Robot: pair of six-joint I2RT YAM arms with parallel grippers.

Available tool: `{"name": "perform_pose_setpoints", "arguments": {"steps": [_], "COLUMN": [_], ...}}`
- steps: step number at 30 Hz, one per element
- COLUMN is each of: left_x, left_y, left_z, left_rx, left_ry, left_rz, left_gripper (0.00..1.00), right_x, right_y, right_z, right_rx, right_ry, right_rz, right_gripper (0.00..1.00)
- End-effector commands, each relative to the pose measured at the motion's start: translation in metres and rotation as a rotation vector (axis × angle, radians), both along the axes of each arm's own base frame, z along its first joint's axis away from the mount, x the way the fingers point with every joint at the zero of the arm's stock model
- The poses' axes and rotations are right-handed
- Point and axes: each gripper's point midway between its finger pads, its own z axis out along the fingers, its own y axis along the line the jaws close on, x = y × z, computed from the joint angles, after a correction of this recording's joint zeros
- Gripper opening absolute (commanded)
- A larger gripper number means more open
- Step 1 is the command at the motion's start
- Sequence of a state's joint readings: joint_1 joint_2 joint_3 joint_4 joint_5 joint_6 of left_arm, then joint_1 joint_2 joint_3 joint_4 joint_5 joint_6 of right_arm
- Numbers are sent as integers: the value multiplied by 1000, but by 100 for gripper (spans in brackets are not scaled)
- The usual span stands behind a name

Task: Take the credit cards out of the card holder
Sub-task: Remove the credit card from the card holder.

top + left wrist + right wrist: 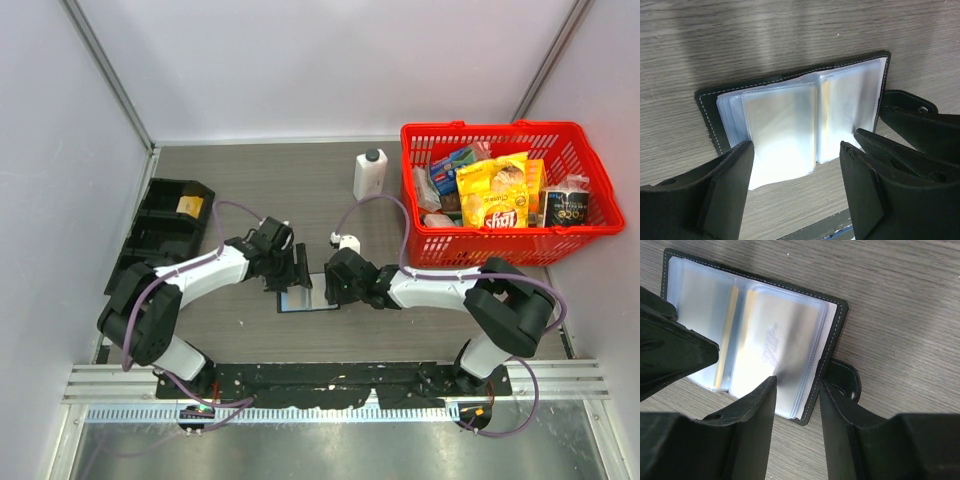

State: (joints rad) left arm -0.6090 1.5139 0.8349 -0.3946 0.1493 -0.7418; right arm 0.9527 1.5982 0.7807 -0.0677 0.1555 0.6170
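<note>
The black card holder (297, 298) lies open on the table between my two grippers. In the left wrist view the card holder (707, 107) shows clear plastic sleeves fanned out. In the right wrist view the card holder (837, 325) shows a faint printed mark on a clear sleeve and yellowish strips by the fold. The snap tab (846, 376) sticks out at the right edge. My left gripper (796, 147) is open above the sleeves' near edge. My right gripper (797, 382) is open, its jaws either side of the holder's near right corner.
A red basket (560, 135) of snack packs stands at the back right. A white bottle (369, 173) stands left of it. A black compartment tray (165, 225) lies at the left. A small white camera mount sits on the right gripper.
</note>
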Motion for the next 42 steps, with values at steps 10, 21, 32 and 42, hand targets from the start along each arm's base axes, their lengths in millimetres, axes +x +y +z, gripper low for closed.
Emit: {"name": "perform_pose_setpoints", "arguments": {"steps": [10,21,32,42], "left_x": [5,10,30,1], "left_y": [-53,-77,-9,42], "left_z": [26,41,60,6], "left_rx": [-132,-201,-157,-4], "left_ry": [-31,-46,-133,14], "left_rz": [-49,-65,78,72], "left_gripper": [73,72,67,62], "right_x": [-2,17,9,9], "right_y": [4,-29,12,58], "right_z": [9,50,85,71], "right_rx": [104,132,321,509], "right_ry": [-25,-199,-207,-80], "right_rz": [-21,-173,-1,66], "right_gripper": [43,44,43,40]}}
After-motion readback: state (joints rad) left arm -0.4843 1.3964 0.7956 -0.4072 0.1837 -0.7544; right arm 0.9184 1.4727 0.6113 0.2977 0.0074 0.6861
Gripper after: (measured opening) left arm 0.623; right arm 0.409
